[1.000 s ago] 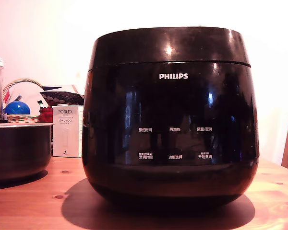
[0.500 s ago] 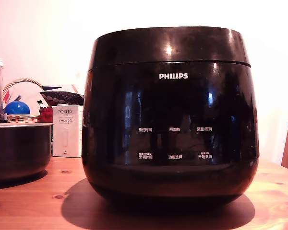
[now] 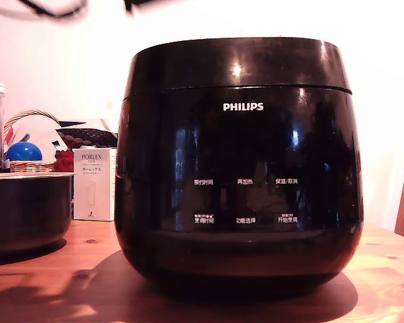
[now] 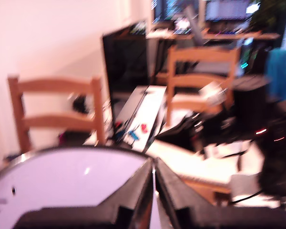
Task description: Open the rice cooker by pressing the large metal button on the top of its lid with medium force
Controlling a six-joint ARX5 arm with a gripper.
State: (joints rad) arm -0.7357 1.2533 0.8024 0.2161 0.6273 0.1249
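Wrist view: end effector [image 4: 154, 174] fingers pressed together, tips meeting with only a thin seam between, nothing pinched. Directly past them, the lid [image 4: 71, 176] reads as a broad glossy curved surface, blurred. Beyond that a wooden chair [image 4: 55, 112], then a dark monitor [image 4: 126, 62] and desk clutter further back, all soft-focus. Exterior view: rice cooker [image 3: 239, 168] sits centre on the wooden tabletop [image 3: 54, 276], lid closed, seam line level under the top section. Dark metal pot [image 3: 27, 208] at the exterior view's left, white PORLEX box [image 3: 94, 185] behind it, wicker basket with blue ball [image 3: 25, 151] further back.
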